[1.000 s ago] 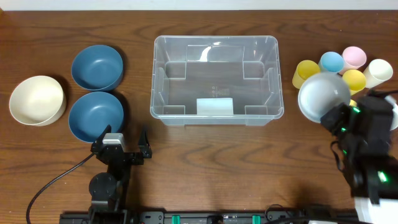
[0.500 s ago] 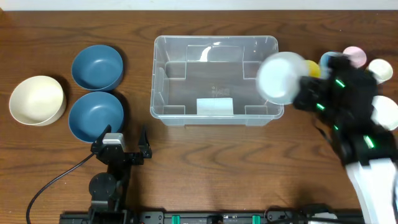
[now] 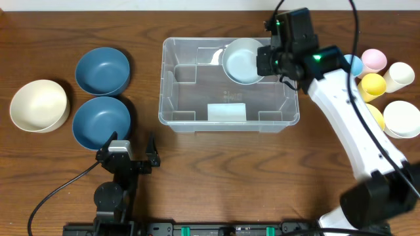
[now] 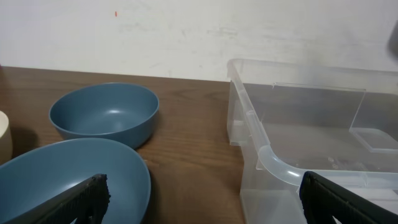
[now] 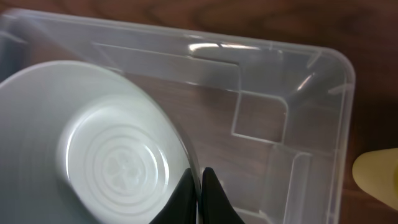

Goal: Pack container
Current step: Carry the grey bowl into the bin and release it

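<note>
**Now: pale bowl held over the container's far right corner**

The right gripper (image 3: 264, 64) reaches across the clear container (image 3: 164, 85), its jaws clamped on the rim of a pale bowl (image 3: 241, 60). In the right wrist view the black fingertips (image 5: 183, 202) pinch together on that rim, above the bin's moulded corner. The bowl does not touch the bin's floor.

The container sits mid-table on the dark wood table (image 3: 216, 170), with a pale label (image 3: 226, 113) against its near wall.

The left gripper (image 3: 129, 149) hovers at the near edge, jaws wide apart and holding nothing, just beside the nearer blue bowl (image 3: 100, 122). A second blue bowl (image 3: 102, 71) and a cream bowl (image 3: 38, 105) lie left of the container. To its right stand coloured cups (image 3: 373, 85) and a white bowl (image 3: 401, 118).
</note>
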### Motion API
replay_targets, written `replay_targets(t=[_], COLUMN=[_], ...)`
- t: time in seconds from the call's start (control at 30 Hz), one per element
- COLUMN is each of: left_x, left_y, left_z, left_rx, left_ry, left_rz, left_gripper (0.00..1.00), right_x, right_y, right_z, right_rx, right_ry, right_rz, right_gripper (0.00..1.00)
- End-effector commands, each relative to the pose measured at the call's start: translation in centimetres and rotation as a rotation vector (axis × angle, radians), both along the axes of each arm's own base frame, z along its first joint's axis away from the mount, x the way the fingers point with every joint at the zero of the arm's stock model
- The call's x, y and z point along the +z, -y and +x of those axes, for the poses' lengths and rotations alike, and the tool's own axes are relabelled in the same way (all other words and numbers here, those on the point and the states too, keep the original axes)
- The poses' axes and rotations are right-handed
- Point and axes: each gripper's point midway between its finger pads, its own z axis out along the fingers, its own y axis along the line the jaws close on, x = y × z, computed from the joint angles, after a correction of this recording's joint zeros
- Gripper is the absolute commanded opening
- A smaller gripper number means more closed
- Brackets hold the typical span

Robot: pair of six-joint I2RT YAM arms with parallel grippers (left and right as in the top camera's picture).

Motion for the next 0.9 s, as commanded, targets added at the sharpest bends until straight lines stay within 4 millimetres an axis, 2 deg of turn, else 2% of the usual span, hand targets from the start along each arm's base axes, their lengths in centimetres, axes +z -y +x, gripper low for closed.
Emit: replay_targets(t=[0.0,0.1,0.2,0.5,0.87], left_x=[-1.7,-1.7,-1.7,-1.7,-1.7], left_y=[-0.5,-0.5,-0.5,-0.5,-0.5], left_z=[-0.1,-0.1,-0.1,-0.1,-0.1], left_rx=[0.022,0.022,0.022,0.022,0.022], left_ry=[-0.055,-0.054,-0.054,-0.055,-0.054], left_rz=[0.023,0.023,0.023,0.023,0.023], left_gripper=[0.98,0.98,0.98,0.98,0.98], right_x=[-3.3,-6.1,-8.0,-11.4,-14.2], right_y=[0.5,0.6,0.6,3.4,4.7], right_z=[1.0,1.4,2.0,4.5,5.3], right_rx=[-0.021,-0.024,-0.030,-0.116,-0.149], right_ry=[-0.056,-0.111,-0.132,-0.120,-0.143], right_rz=[-0.068,-0.087,-0.105,-0.195,-0.232], right_gripper=[0.02,0.02,0.02,0.02,0.02])
